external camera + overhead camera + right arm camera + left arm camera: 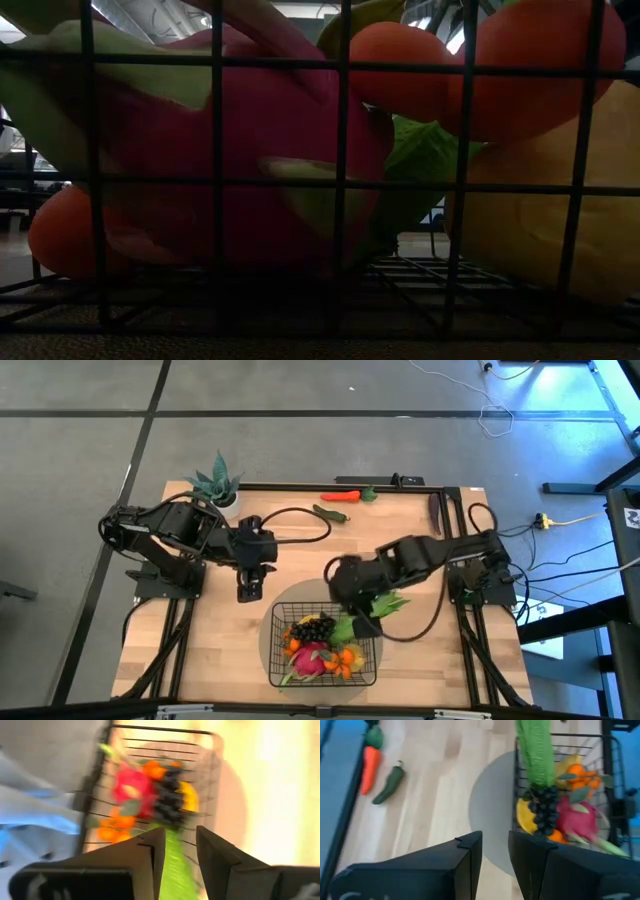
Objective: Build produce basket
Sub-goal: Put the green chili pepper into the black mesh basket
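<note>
High: right gripper [362, 622] is seen over basket [277, 672] w/ green leafy stalk [385, 604] beside it. Right wrist: jaws are partly open, stalk between, prob. released; should be lifted straight up. Left gripper [250, 582], open, is parked nearby.

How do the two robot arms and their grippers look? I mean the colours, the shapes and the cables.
Both arms are black, built from chunky rounded segments, and each stands on a black base at a table side. A black cable loops from each arm across the wooden table. The left gripper and the right gripper each have two flat, dark, blocky fingers with angled tips. Faint white markings are visible.
</note>
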`<action>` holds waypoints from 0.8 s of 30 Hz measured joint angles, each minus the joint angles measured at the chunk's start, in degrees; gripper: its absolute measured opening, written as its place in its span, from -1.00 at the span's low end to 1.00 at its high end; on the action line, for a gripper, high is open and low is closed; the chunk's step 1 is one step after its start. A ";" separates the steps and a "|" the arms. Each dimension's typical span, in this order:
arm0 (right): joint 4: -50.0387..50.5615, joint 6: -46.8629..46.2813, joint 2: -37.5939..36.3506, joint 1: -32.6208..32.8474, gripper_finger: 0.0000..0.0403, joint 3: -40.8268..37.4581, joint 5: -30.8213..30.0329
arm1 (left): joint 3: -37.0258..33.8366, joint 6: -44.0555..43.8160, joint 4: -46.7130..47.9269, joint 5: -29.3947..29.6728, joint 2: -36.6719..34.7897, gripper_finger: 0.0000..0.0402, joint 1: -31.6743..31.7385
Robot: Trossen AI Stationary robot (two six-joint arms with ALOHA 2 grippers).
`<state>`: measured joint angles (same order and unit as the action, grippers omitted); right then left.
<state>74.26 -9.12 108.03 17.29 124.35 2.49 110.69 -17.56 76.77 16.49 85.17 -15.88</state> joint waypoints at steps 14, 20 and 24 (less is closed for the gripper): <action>15.77 10.06 -0.31 -13.43 -0.51 8.42 -8.35 | -0.02 -1.39 0.84 2.62 0.00 -0.58 4.98; 15.78 17.55 -0.31 -23.08 -0.51 8.36 -3.84 | -0.03 2.02 0.81 2.62 0.00 -0.58 11.17; 15.77 22.70 -0.31 -31.05 -0.51 8.35 2.39 | -0.06 4.71 0.16 2.61 0.55 -0.58 16.09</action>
<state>90.03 13.57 107.72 -13.76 132.70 4.88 110.64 -12.85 76.94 19.10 85.72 0.21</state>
